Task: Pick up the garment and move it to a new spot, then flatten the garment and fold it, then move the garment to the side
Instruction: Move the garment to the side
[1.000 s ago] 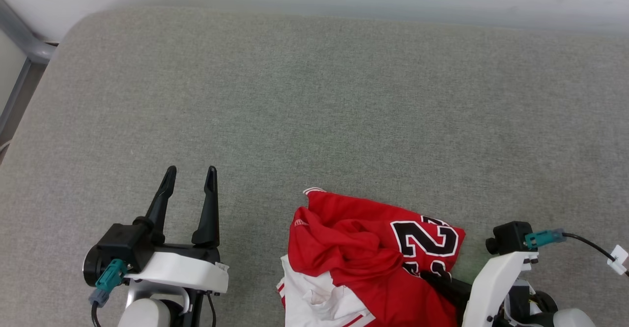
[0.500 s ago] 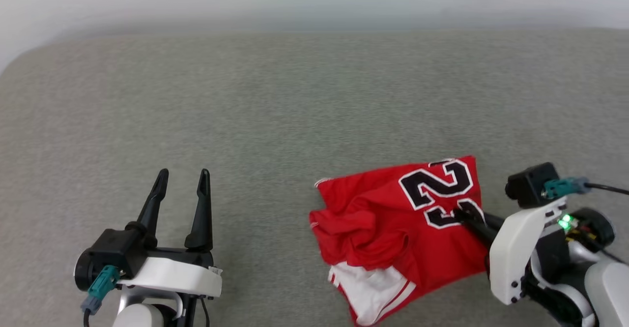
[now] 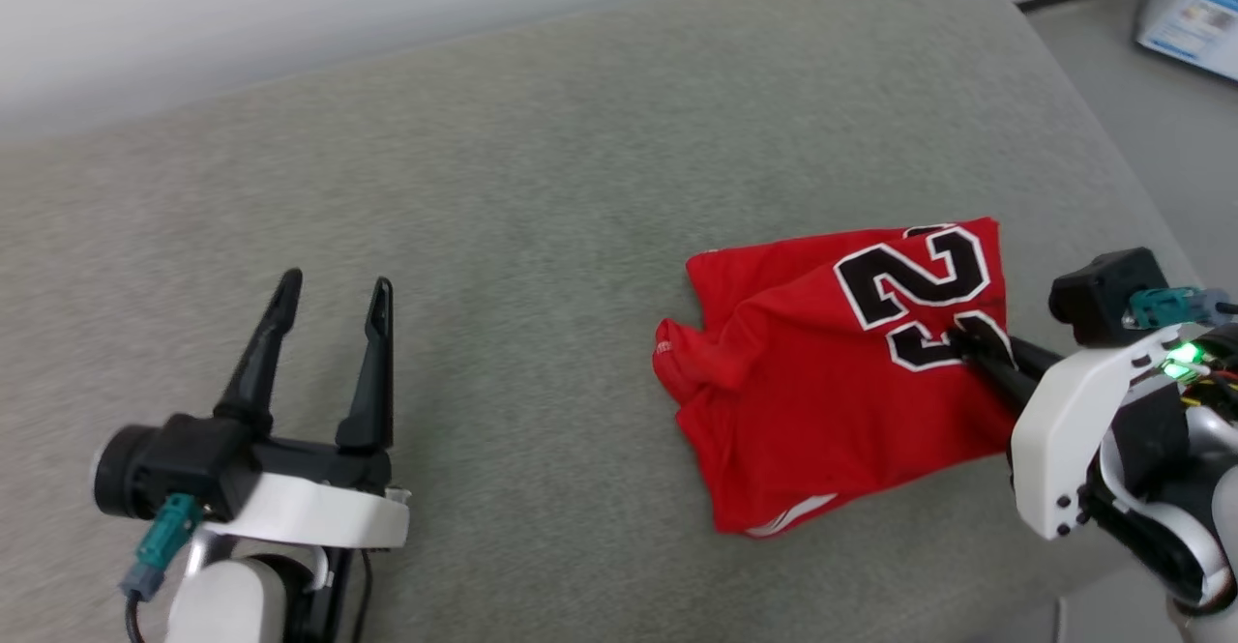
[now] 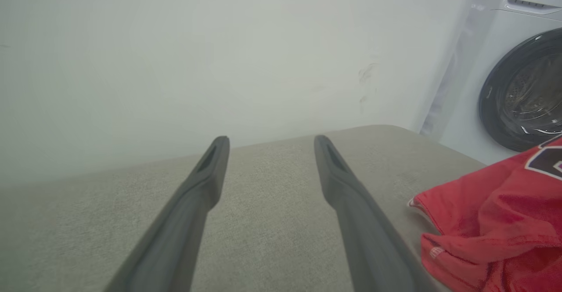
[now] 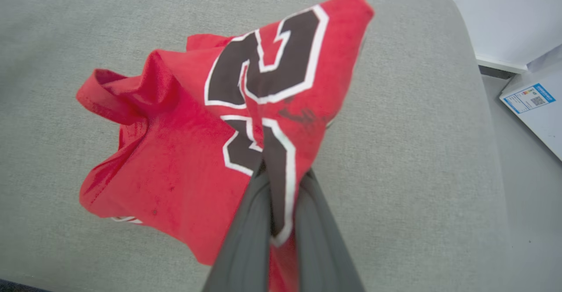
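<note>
The garment (image 3: 822,382) is a red jersey with black-and-white numerals, bunched at the right of the grey cushion (image 3: 542,189). A thin white trim shows at its near edge. My right gripper (image 3: 962,338) is shut on a fold through the numerals, coming in from the right. In the right wrist view the garment (image 5: 184,151) hangs lifted from my right gripper (image 5: 276,171), with fabric pinched between the two fingers. My left gripper (image 3: 335,285) stands open over bare cushion far to the left. In the left wrist view, my left gripper (image 4: 271,140) is empty and the garment (image 4: 491,221) lies off to its right.
The cushion's rounded right edge (image 3: 1083,111) drops to the floor, where a white washing machine with a blue label (image 3: 1194,5) stands. A pale wall runs behind. The white washing machine (image 4: 522,94) with a dark door stands past the cushion's end.
The head view has swung to the right. My right gripper has carried the garment up and away from the near edge toward the cushion's right end; its white part is now mostly tucked under.
</note>
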Available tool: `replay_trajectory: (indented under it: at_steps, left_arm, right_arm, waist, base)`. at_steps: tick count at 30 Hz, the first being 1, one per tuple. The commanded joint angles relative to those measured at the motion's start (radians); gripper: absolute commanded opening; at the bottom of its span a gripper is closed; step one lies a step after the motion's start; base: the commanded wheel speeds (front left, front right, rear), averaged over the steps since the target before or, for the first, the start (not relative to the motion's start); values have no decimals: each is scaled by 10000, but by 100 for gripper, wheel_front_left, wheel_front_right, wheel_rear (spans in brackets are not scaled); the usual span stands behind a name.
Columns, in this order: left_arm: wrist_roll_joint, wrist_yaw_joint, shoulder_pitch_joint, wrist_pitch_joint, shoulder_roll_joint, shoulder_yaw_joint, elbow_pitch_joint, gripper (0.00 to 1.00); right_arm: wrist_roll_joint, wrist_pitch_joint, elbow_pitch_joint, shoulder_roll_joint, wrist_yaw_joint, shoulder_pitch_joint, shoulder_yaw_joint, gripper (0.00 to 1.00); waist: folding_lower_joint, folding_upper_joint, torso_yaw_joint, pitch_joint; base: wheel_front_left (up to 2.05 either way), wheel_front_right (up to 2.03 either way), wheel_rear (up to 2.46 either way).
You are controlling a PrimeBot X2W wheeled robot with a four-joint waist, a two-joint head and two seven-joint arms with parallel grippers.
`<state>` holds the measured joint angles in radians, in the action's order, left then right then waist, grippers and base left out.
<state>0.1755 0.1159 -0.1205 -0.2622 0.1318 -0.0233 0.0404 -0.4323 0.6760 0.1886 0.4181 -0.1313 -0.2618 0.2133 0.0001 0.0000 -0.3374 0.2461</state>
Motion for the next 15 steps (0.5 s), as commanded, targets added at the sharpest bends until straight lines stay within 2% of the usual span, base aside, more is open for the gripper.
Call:
replay_trajectory:
  at_steps: [1, 7, 15]
  left_arm:
    - [-91, 61, -252, 118, 238, -2, 186, 100]
    - [-227, 72, -703, 612, 672, -264, 873, 100]
    - [-288, 126, -1445, 1436, 1327, -807, 2144, 100]
  right_arm:
    - [2, -255, -286, 46, 12, -365, -62, 0]
    - [-25, -1079, -1419, 200, 12, -1137, -349, 0]
    - [586, -2570, -3425, 853, 12, -2775, -1238, 0]
  waist:
    - [-1, 0, -1119, 853]
    - [-1, 0, -1521, 1786]
    - [-1, 0, -1230, 3192]
  base:
    - [0, 0, 0]
    - [0, 0, 0]
    - [0, 0, 0]
